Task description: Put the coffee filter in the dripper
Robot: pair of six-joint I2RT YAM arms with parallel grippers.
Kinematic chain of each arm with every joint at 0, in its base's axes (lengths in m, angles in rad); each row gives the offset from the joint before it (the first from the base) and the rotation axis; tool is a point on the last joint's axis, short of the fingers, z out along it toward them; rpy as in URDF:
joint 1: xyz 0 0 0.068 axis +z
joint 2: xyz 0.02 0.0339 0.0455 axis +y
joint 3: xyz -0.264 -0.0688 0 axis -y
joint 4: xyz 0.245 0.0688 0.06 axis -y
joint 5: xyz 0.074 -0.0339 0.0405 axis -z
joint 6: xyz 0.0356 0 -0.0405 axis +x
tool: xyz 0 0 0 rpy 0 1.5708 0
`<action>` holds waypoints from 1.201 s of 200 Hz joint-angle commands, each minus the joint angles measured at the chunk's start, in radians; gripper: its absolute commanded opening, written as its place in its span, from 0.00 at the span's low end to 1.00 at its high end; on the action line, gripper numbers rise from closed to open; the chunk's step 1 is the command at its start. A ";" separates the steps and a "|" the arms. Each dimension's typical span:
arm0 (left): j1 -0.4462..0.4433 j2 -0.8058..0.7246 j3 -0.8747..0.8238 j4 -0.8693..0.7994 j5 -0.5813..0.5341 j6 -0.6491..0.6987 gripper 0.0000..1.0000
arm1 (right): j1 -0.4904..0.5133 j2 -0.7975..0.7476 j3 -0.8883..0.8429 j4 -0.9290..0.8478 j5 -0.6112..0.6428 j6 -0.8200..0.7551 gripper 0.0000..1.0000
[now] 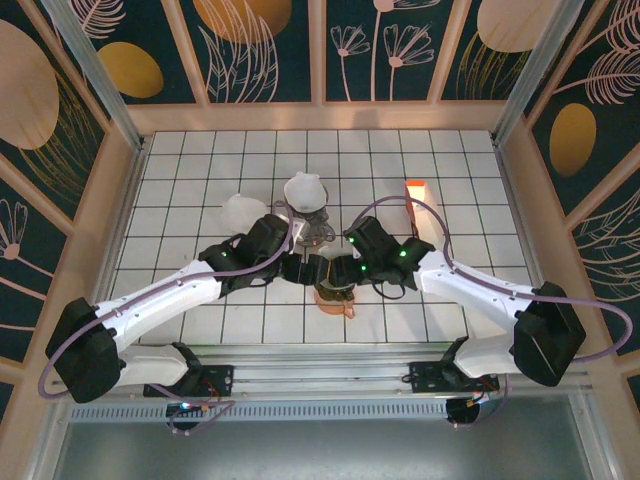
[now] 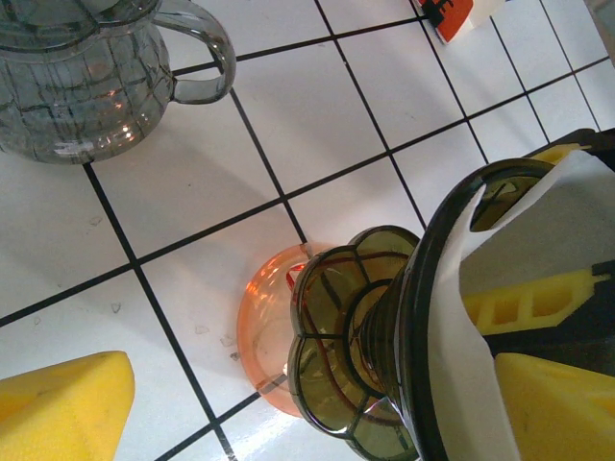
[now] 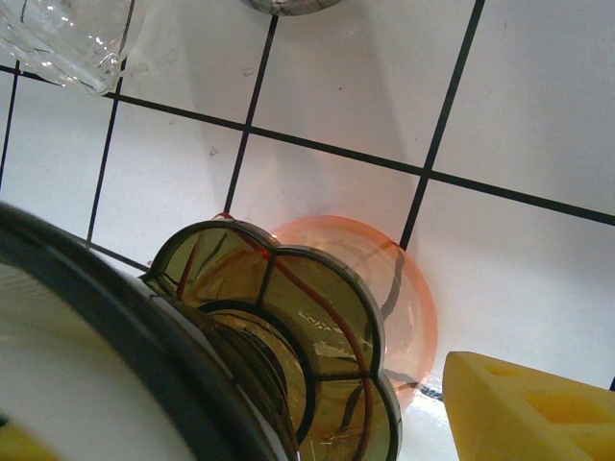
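because the two arms meet just ahead of their bases, the work sits close in: the left gripper [image 1: 308, 270] and the right gripper [image 1: 350, 272] face each other over the dripper [image 2: 351, 336]. the dripper stands above a translucent orange cup [image 2: 264, 327]; whether it rests on the cup or hangs a little clear i cannot tell. the coffee filter [image 2: 461, 317] is already in the dripper's mouth. its white paper rises past the dark rim on one side, so it looks loose rather than seated flat against the cone.

the left gripper's jaws are spread. one yellow finger [image 2: 58, 403] sits well off over bare tile and the other is up by the paper, pinching nothing i can make out; it is likely flanking the dripper to steady it. the right gripper's jaws are spread too, its outer finger [image 3: 519, 403] apart from the rim. a ribbed yellow finger inside the paper is probably there to push it down. i judge that only settling the paper evenly remains.

further back a glass jug [image 2: 86, 86] stands on the tiled table [image 1: 200, 160], apart from the dripper. off to the right of it a red box [image 1: 415, 190] lies out of the way.
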 commanded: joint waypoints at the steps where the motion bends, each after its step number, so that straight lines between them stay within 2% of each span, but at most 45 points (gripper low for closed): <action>1: 0.003 0.007 -0.001 0.018 0.015 -0.005 0.95 | 0.007 0.011 0.033 -0.029 0.029 -0.024 0.70; 91: 0.002 0.008 -0.004 0.018 0.015 -0.008 0.95 | 0.007 0.031 0.018 -0.046 0.052 -0.027 0.70; 154: 0.002 0.010 -0.006 0.018 0.014 -0.008 0.95 | 0.012 -0.019 0.075 -0.014 0.073 -0.043 0.71; 240: 0.001 0.012 -0.009 0.019 0.011 -0.012 0.94 | 0.013 -0.087 0.118 -0.058 0.119 -0.021 0.71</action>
